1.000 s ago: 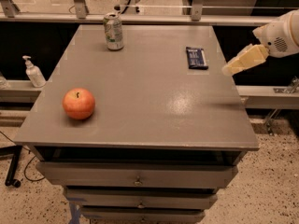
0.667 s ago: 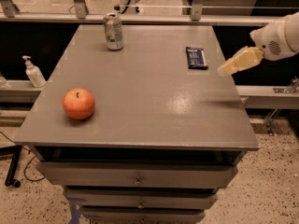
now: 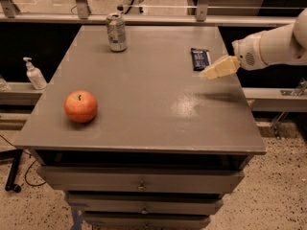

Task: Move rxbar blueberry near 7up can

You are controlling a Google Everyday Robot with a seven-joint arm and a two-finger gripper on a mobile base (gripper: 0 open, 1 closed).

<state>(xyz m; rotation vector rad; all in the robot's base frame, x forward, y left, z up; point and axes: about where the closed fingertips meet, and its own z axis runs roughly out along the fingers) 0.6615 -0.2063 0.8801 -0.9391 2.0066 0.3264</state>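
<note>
The rxbar blueberry [image 3: 199, 58], a flat dark navy wrapper, lies on the grey table top [image 3: 144, 95] near its far right edge. The 7up can [image 3: 116, 31] stands upright at the far middle-left of the table, well apart from the bar. My gripper [image 3: 209, 72], with pale yellow fingers on a white arm, comes in from the right. It hangs just above the table, right beside the bar's near right corner. It holds nothing.
A red apple [image 3: 80, 106] sits on the table's left front part. A white pump bottle [image 3: 34, 74] stands on a ledge left of the table. Drawers [image 3: 141, 184] are below the top. A metal railing [image 3: 144, 13] runs behind.
My gripper has moved left, from past the table's right edge to right beside the bar. The bar, can and apple have not moved.
</note>
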